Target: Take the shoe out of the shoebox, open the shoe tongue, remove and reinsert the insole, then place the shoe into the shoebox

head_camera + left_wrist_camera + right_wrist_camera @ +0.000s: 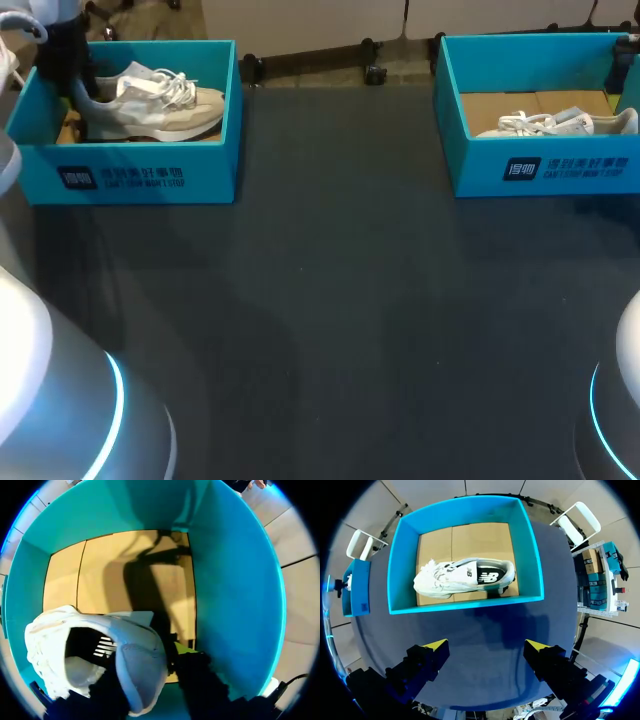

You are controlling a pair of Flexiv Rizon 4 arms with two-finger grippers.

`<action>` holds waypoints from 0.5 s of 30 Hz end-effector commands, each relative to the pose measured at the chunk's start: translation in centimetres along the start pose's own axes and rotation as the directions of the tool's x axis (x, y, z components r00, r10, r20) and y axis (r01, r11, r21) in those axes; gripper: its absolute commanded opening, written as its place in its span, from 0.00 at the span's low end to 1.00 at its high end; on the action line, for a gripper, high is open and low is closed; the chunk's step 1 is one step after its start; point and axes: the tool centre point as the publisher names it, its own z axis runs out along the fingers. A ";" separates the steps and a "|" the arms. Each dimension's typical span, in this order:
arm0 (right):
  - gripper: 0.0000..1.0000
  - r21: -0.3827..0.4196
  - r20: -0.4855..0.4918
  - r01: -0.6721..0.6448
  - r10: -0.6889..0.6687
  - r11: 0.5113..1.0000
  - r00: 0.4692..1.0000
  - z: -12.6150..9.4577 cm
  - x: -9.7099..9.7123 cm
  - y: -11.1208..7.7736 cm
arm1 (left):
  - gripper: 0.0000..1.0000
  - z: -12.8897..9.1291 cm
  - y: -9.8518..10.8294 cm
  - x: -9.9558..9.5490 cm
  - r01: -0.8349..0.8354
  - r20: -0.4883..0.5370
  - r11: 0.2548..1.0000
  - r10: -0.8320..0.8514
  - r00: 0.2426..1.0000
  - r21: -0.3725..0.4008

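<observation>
Your left gripper (145,672) sits inside the left shoebox (235,580), clamped on the heel of the beige sneaker (75,645), one finger in the collar and one outside. Your right gripper (486,649) hangs spread wide above the dark table (485,625), holding nothing. Ahead of it the white sneaker (455,577) lies in the right shoebox (402,565). From the head camera the left shoebox is at 10 o'clock, the right shoebox at 2 o'clock, well apart; the beige sneaker's toe points to 3 o'clock
</observation>
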 end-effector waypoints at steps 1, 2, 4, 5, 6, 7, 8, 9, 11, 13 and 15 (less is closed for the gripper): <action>1.00 -0.001 0.002 -0.001 0.001 1.000 1.000 0.0 0.0 0.0 | 0.00 0.6 1.0 -0.4 -0.001 -0.003 1.000 0.001 1.000 0.023; 1.00 -0.001 0.002 -0.001 0.001 1.000 1.000 0.0 0.0 0.0 | 0.00 0.5 1.0 -0.4 -0.001 -0.002 1.000 0.001 1.000 0.023; 1.00 -0.001 0.002 -0.001 0.001 1.000 1.000 0.0 0.0 0.0 | 0.00 0.4 0.9 -0.2 -0.002 0.000 1.000 0.002 1.000 0.023; 1.00 -0.001 0.002 -0.001 0.001 1.000 1.000 0.0 0.0 0.0 | 0.00 0.4 0.8 -0.1 -0.003 0.003 1.000 0.002 1.000 0.025; 1.00 -0.001 0.002 -0.001 0.001 1.000 1.000 0.0 0.0 0.0 | 0.00 0.3 0.8 -0.1 -0.003 0.004 1.000 0.003 1.000 0.025; 1.00 -0.001 0.002 -0.001 0.001 1.000 1.000 0.0 0.0 0.0 | 0.00 0.3 0.8 0.0 -0.003 0.005 1.000 0.003 1.000 0.025; 1.00 -0.001 0.002 -0.001 0.001 1.000 1.000 0.0 0.0 0.0 | 0.00 0.3 0.8 0.1 -0.002 0.005 1.000 0.002 1.000 0.024; 1.00 -0.001 0.002 -0.001 0.001 1.000 1.000 0.0 0.0 0.0 | 0.00 0.2 0.8 0.1 -0.003 0.000 1.000 0.003 1.000 0.020; 1.00 -0.001 0.002 -0.001 0.001 1.000 1.000 0.0 0.0 0.0 | 0.00 -0.2 0.5 0.2 -0.006 -0.002 1.000 0.006 1.000 0.011; 1.00 -0.001 0.002 -0.001 0.001 1.000 1.000 0.0 0.0 0.0 | 0.00 -0.6 0.5 0.4 -0.008 0.000 1.000 0.008 1.000 0.001; 1.00 -0.001 0.002 -0.001 0.001 1.000 1.000 0.0 0.0 0.0 | 0.00 -0.9 0.6 0.5 -0.008 0.003 1.000 0.008 1.000 -0.004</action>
